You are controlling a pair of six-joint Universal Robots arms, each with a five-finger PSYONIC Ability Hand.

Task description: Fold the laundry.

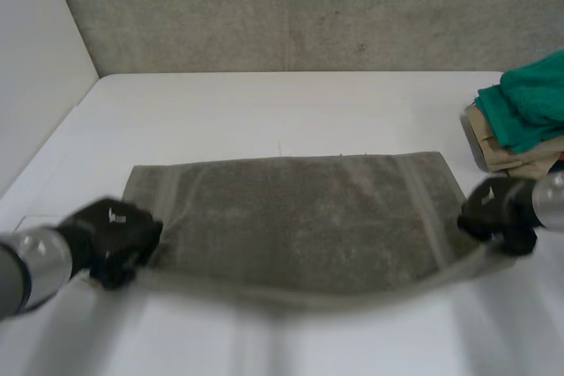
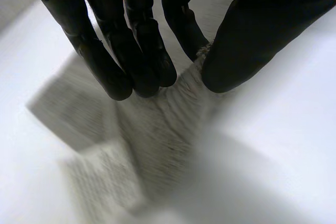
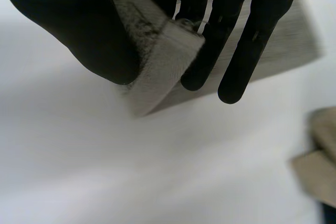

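Grey towel (image 1: 304,217) lies across the table's (image 1: 264,103) middle, near edge raised. My right hand (image 1: 495,210) pinches its near right corner, my left hand (image 1: 113,237) seemingly the other. I'd carry both level and taut to the far edge.

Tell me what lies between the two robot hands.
The grey towel: in the head view its near edge spans from the left robot hand to the right robot hand, each pinching a near corner.
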